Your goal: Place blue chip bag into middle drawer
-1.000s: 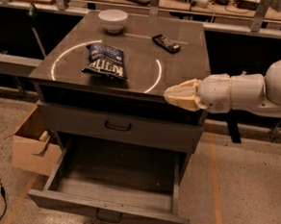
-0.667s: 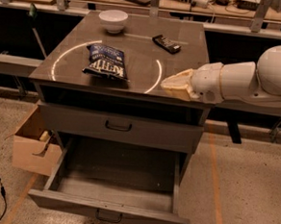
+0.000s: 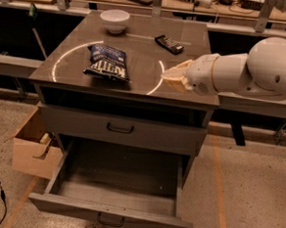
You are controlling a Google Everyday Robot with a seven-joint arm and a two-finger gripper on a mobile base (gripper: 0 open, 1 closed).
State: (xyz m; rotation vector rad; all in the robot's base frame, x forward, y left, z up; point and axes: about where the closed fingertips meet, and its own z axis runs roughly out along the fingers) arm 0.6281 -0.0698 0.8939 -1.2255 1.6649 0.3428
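The blue chip bag point(image 3: 107, 62) lies flat on the left half of the cabinet top, inside a bright ring of light, with its white lettering facing up. My gripper point(image 3: 169, 75), cream-coloured on a white arm reaching in from the right, hovers just over the right part of the cabinet top. It is about a hand's width to the right of the bag, points toward it and holds nothing. The middle drawer point(image 3: 111, 214) is pulled far out below, with nothing in the part that shows.
A white bowl point(image 3: 114, 21) stands at the back of the cabinet top, and a small black packet point(image 3: 169, 44) lies at the back right. The top drawer point(image 3: 120, 129) is closed. An open cardboard box point(image 3: 33, 142) sits on the floor to the left.
The arm has swung left, carrying my gripper from the front right corner of the cabinet top a little further in, closer to the bag. The bag and drawer have not moved.
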